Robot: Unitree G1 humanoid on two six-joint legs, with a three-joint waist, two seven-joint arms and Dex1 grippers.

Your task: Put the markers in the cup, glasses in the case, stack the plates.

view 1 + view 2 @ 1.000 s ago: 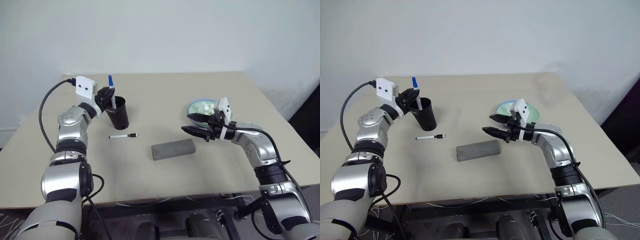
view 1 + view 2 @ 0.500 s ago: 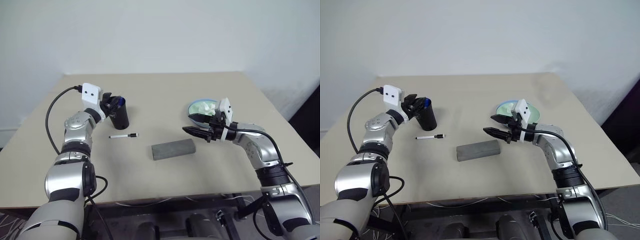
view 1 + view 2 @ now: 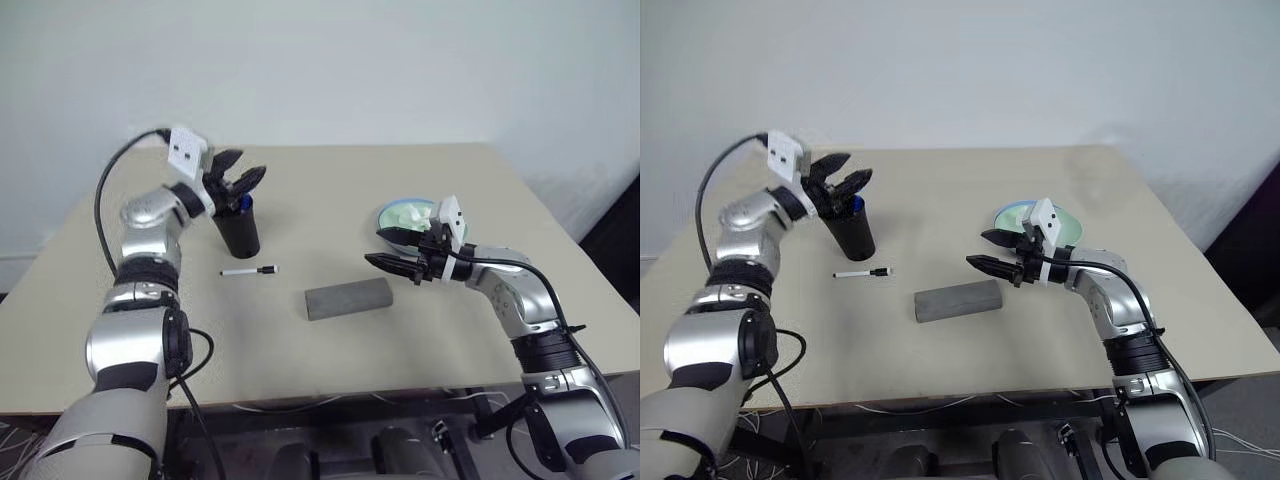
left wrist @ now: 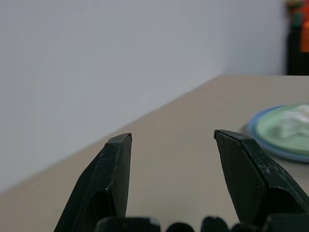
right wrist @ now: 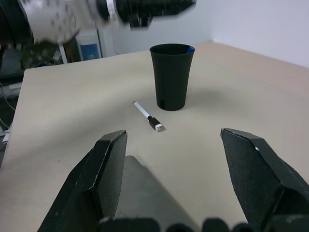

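The black cup (image 3: 238, 230) stands at the back left of the table, with the blue cap of one marker (image 3: 245, 203) showing just inside its rim. My left gripper (image 3: 245, 172) hovers open just above the cup, holding nothing. The black-capped marker (image 3: 247, 271) lies flat on the table in front of the cup. Nearer the middle lies the grey case (image 3: 347, 298), shut. Right of it my right gripper (image 3: 374, 246) stands open and empty, pointing left. Behind it the mint green plate rests on the light blue plate (image 4: 282, 151). The glasses are out of view.
Something white and crumpled (image 3: 408, 213) lies on the plates. The tan table (image 3: 330, 190) has bare room between the cup and the plates and along its front edge. A white wall rises behind the table.
My left gripper has opened and let the blue-capped marker drop into the cup. It then rose and swung right above the rim. The right arm has not moved.
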